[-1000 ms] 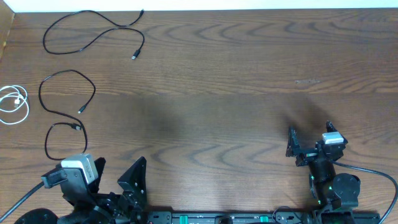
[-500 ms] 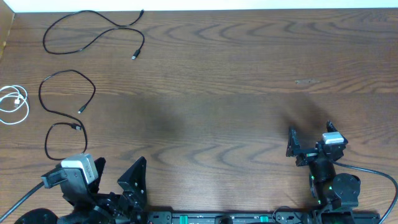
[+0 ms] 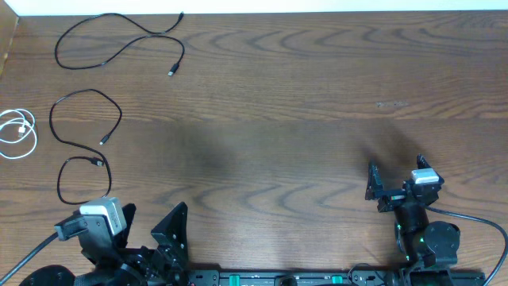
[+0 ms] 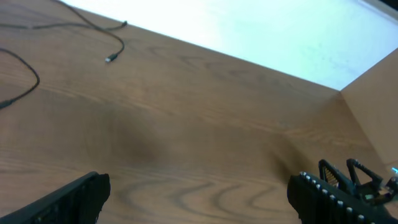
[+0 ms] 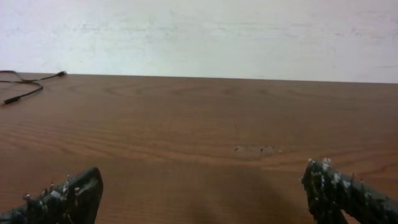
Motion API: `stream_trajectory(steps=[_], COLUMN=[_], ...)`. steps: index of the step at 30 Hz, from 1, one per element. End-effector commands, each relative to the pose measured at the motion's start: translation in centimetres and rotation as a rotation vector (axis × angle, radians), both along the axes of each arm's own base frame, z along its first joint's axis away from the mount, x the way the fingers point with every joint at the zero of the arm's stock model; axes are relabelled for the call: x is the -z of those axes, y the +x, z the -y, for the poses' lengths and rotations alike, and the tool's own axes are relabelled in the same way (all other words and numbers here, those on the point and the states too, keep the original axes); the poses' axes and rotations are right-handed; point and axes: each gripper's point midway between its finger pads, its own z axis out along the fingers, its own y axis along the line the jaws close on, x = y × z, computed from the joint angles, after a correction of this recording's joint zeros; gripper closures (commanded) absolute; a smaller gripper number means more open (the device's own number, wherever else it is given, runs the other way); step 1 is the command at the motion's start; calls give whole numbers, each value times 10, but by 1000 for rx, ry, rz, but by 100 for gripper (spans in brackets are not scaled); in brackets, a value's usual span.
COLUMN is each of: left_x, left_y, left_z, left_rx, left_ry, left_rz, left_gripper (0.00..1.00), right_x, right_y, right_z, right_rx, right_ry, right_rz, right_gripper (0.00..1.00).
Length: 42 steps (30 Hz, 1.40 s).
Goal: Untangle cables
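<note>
The job looks done to me: the black cables (image 3: 119, 114) and white cable (image 3: 33, 140) lie separate along the left edge, my left gripper (image 3: 151, 218) and right gripper (image 3: 394, 179) spread wide, empty.

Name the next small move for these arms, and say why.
Probably send the left gripper, open and empty, to the lower loop of the nearer black cable and slide it away from the upper loop. Their plug ends nearly meet, and I cannot tell whether they touch. That loop lies nearest this arm.
</note>
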Motion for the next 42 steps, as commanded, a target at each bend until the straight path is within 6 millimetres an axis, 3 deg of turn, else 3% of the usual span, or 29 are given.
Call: stream_trajectory(steps=[1, 12, 18, 28, 35, 42], left_x=[2, 17, 20, 70, 113, 139], left_y=[0, -1, 36, 87, 100, 106], left_z=[-1, -12, -17, -9, -10, -14], left_rx=[3, -58, -51, 16, 12, -7], left_ry=[13, 41, 64, 78, 92, 122], left_rz=[-3, -58, 67, 310, 398, 444], left_gripper=[4, 4, 4, 4, 4, 4], right_x=[0, 0, 0, 0, 0, 0], right_y=[0, 0, 0, 0, 0, 0], right_z=[3, 3, 3, 3, 3, 3], right_rx=[17, 17, 17, 17, 17, 18], right_ry=[10, 10, 10, 10, 10, 10], right_rz=[3, 3, 3, 3, 3, 3], right_gripper=[1, 1, 1, 1, 1, 1])
